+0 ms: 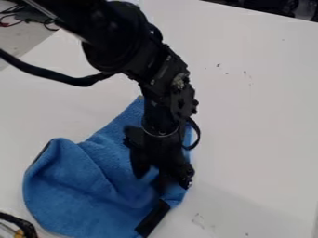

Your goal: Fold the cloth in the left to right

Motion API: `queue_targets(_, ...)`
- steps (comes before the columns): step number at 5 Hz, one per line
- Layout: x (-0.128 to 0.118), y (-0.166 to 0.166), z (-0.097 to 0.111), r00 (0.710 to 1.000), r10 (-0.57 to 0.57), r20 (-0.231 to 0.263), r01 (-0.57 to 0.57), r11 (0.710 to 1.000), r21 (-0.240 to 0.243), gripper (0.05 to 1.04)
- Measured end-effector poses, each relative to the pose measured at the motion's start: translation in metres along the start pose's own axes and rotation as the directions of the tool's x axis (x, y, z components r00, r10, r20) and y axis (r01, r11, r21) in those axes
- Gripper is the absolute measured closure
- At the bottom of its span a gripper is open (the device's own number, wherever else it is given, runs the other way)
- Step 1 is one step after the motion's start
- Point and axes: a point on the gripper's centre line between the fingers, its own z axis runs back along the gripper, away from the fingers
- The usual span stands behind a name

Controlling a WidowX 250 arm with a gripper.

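Edge work, fold unfinished

Nearest: black strip at the edge of the cloth, which lies rumpled on the table. Just beyond the strip, my pincer is low over it, probably to work that edge across. Clenched or released: can't tell.

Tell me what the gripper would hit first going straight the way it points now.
Most likely the blue cloth, near its right edge: the gripper points down onto it. It may already be touching; this slanted view leaves the depth unclear.
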Motion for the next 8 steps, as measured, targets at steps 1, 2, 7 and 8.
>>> queue_targets(1, 0.005, 0.0, 0.017, 1.0, 0.015, 0.009, -0.015, 1.0, -0.008, 0.118)
queue_targets(2, 0.016, 0.011, 0.034, 0.999, 0.036, -0.023, -0.036, 0.999, -0.035, 0.08)
queue_targets(7, 0.04, 0.115, 0.077, 0.964, 0.207, -0.167, -0.237, 0.952, -0.191, 0.083)
queue_targets(8, 0.027, 0.128, 0.082, 0.955, 0.256, -0.151, -0.284, 0.937, -0.202, 0.083)
